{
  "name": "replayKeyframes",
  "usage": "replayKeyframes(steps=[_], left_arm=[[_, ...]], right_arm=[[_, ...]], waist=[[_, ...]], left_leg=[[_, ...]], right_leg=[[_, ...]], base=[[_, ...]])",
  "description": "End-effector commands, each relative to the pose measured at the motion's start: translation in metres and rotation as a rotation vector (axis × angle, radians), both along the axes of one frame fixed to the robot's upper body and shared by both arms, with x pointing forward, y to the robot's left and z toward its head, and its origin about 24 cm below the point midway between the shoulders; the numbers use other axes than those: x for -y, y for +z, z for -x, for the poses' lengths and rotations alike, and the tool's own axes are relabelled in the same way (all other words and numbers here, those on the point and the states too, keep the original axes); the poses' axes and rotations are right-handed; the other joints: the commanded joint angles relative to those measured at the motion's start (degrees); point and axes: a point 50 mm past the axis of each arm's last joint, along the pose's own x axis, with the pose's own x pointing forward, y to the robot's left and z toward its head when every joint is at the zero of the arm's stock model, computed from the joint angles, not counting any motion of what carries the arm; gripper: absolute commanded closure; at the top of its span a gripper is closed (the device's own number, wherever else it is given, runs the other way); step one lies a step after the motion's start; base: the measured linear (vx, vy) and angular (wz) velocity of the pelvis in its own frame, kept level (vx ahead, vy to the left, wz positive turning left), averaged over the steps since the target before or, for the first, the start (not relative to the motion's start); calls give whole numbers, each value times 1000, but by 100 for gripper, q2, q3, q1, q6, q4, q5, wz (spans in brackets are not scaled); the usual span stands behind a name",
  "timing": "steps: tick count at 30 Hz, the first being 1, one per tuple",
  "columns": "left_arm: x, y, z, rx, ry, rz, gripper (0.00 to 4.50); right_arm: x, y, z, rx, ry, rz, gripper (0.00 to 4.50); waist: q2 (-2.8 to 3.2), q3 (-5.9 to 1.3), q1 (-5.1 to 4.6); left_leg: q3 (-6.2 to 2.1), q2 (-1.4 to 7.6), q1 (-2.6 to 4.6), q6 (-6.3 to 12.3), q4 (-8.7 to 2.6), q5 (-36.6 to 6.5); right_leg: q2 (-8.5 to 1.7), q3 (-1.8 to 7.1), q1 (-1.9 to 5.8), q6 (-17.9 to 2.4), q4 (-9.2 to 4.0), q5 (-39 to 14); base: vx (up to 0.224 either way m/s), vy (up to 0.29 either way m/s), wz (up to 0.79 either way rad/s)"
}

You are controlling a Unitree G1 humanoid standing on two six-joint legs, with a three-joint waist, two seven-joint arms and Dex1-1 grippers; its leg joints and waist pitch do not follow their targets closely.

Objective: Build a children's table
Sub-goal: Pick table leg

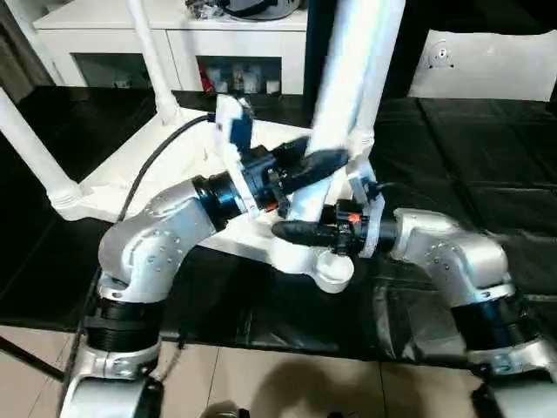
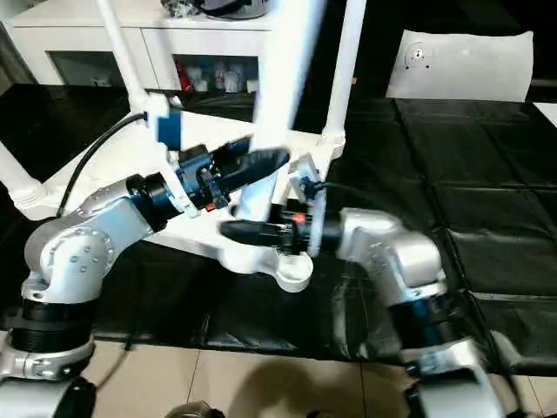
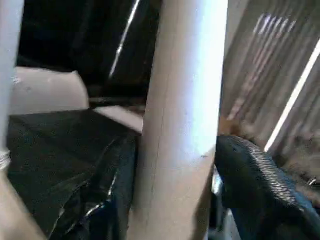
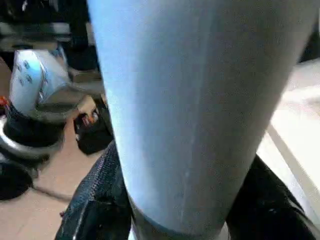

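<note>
From the head views, the white tabletop [image 1: 139, 178] lies underside-up on the black-covered work table [image 1: 487, 157] with three legs already standing in corner sockets, and both grippers meet at the fourth leg [image 1: 348, 96] above the near corner socket [image 1: 333, 268]. In the left wrist view, the left gripper [image 1: 318, 163] has that leg between its two fingers (a firm clamp cannot be told). In the right wrist view, the right gripper [image 1: 300, 231] clasps the leg, fingers on both sides.

Open black desk [image 1: 487, 174] off to the right, room there to pass. Blocked at centre by the thick near leg [image 1: 348, 113], hemmed between both end effectors; more upright legs [image 1: 150, 52] crowding the left
</note>
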Motion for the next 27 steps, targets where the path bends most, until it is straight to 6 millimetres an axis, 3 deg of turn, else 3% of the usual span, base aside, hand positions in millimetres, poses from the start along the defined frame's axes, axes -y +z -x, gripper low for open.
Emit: replayKeyframes(steps=[1,5,7,10,12,14,21,25,27], left_arm=[[8,14,8,52,-56,39,151],[14,7,12,68,-67,-35,121],[16,9,13,55,-69,5,103],[15,12,12,50,-63,40,77],[15,14,13,40,-62,93,67],[13,17,12,32,-56,143,51],[-8,17,10,-29,-4,316,2],[-17,13,10,-33,10,319,0],[-21,9,9,-31,33,281,0]], right_arm=[[3,-1,-3,-10,-61,-3,259],[-2,-4,0,-23,-69,9,259],[-4,-7,2,-22,-78,20,259],[-4,-9,2,-33,-97,15,259],[-3,-10,2,-39,-129,-13,259],[-3,-10,2,-30,-149,-29,259],[10,-11,-2,-33,-447,-35,259],[20,-19,2,-28,-547,-13,259],[25,-21,3,-12,-606,-4,259]], waist=[[-56,-464,13],[-50,-458,-2],[-14,-459,-5],[-40,-461,-7],[-93,-461,-14],[-84,-462,-11],[-31,-437,-106],[-28,-447,-176],[-27,-436,-200]], left_leg=[[-158,357,23,280,-382,-596],[-168,355,31,240,-397,-625],[-165,351,30,227,-391,-604],[-161,345,28,207,-390,-642],[-147,344,20,233,-388,-604],[-151,352,22,240,-387,-563],[-142,324,39,145,-401,-696],[-153,307,14,156,-406,-651],[-141,291,38,162,-404,-777]], right_leg=[[-452,389,366,-579,-398,-1781],[-442,390,372,-413,-424,-1914],[-442,391,365,-410,-423,-1865],[-444,385,376,-426,-427,-1879],[-448,393,376,-420,-434,-1895],[-454,390,370,-431,-430,-1906],[-418,377,355,-273,-491,-2117],[-396,366,370,-140,-491,-2043],[-397,351,358,-110,-524,-2252]], base=[[0,0,0],[0,0,0],[0,0,0],[0,0,0],[0,0,0],[0,0,0],[0,0,0],[0,0,0],[0,0,0]])
